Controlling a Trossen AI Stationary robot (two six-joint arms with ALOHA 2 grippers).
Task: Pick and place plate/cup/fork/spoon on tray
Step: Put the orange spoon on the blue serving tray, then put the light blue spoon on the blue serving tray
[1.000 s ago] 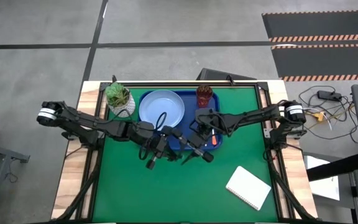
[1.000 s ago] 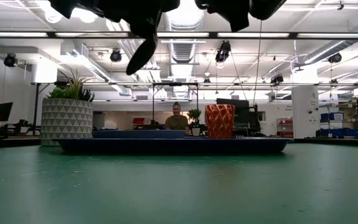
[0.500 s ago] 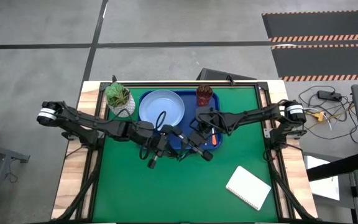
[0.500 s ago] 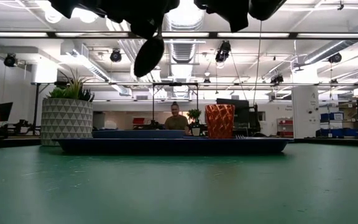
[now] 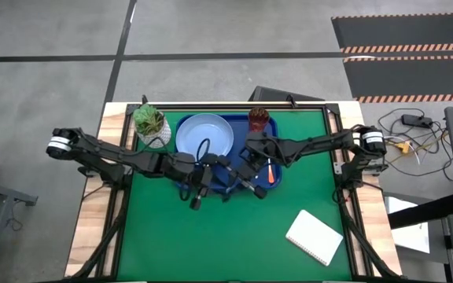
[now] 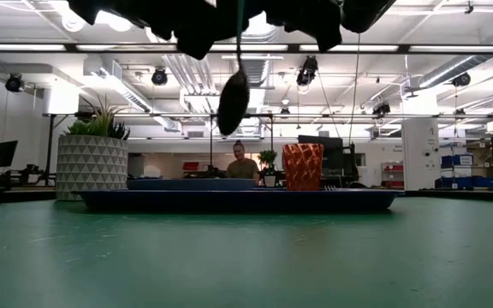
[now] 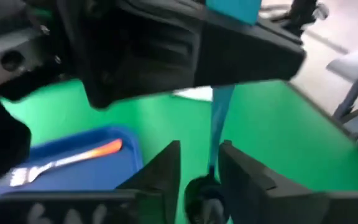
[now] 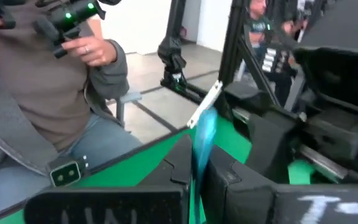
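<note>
Spoon [image 6: 233, 101] now hangs vertical: your right gripper [image 8: 197, 163] pinches its handle, left gripper [image 7: 199, 168] spread around it, above tray [image 5: 238, 179].

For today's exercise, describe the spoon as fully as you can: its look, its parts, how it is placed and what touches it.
The spoon has a slim light-blue handle and a shiny metal bowl. It hangs upright in the air, bowl down, above the near edge of the dark-blue tray, touching nothing below. The right gripper is shut on the handle, seen blurred between its fingers. The left gripper stands open around the handle just above the bowl.
</note>
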